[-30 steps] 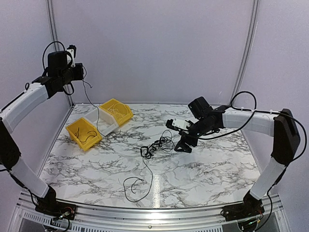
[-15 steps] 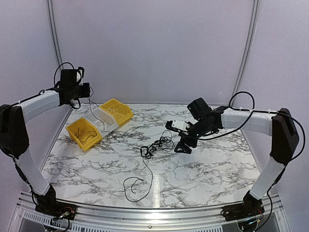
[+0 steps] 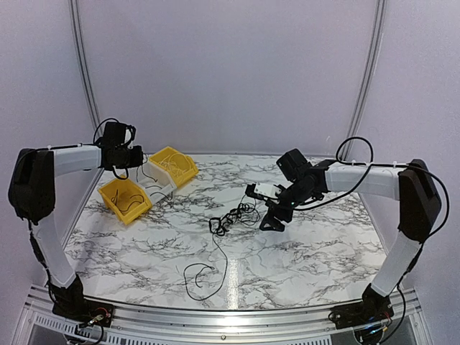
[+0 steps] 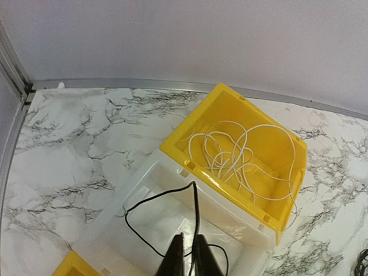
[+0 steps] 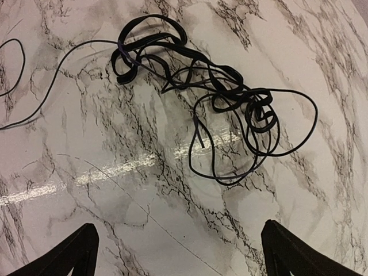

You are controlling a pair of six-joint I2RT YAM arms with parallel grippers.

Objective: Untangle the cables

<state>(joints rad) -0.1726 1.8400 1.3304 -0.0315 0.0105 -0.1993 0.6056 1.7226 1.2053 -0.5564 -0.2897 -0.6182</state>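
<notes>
- Top external: fixed high behind the arm bases, facing forward and down; distant, covers the whole table (image 3: 302,266).
- Left wrist: close, angled down onto the far yellow bin (image 4: 241,106) and the clear bin (image 4: 115,230); the top view shares both.
- Right wrist: close, almost straight down on the cables (image 5: 218,98); the top view shares them.

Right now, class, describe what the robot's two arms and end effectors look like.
The left arm and right arm are white tubes with black joints, each trailing a thick black cable. The left end effector and right end effector have two dark tapered fingers.
</notes>
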